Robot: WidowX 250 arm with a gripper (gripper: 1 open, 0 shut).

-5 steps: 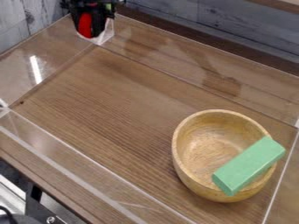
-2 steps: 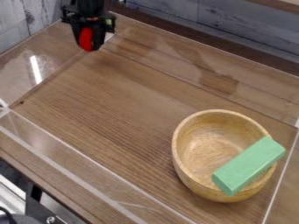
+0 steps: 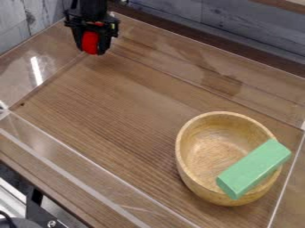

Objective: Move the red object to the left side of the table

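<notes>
Green block aslant in the bowl near the table's right edge; my pincer at the far left corner, around the red object, grip unclear.

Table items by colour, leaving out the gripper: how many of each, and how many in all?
Red: 1, the red object
Green: 1, the green block
Wood-coloured: 1, the wooden bowl
Total: 3

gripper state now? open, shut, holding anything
Gripper: the red object sits between its fingers at the table's far left; whether it is open or gripping cannot be told.
</notes>
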